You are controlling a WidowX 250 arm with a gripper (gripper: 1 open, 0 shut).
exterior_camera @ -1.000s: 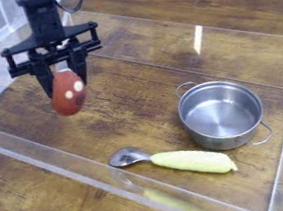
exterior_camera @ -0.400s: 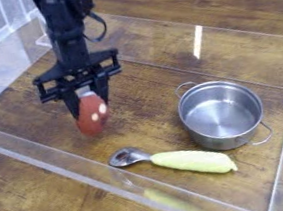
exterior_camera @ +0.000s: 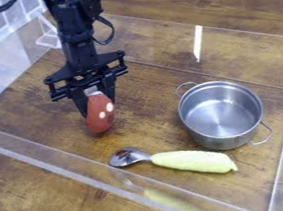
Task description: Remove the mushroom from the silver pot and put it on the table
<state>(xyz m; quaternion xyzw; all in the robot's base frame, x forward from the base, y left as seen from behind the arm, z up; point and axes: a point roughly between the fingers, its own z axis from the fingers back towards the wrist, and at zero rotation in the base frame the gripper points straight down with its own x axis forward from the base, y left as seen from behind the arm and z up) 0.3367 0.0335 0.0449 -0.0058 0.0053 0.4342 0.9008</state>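
A robot test area, probably a lab, is suggested: at upper left a robot arm (exterior_camera: 77, 26) is seen over a wooden table (exterior_camera: 48, 178), bordered by clear walls (exterior_camera: 117, 189).

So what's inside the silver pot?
Just its shiny bottom shows inside the silver pot; the near wall may hide a little. The mushroom hangs from the gripper.

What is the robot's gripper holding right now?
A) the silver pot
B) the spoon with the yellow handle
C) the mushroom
C, because the red-capped mushroom is between the tips of the black gripper, away from the pot and spoon.
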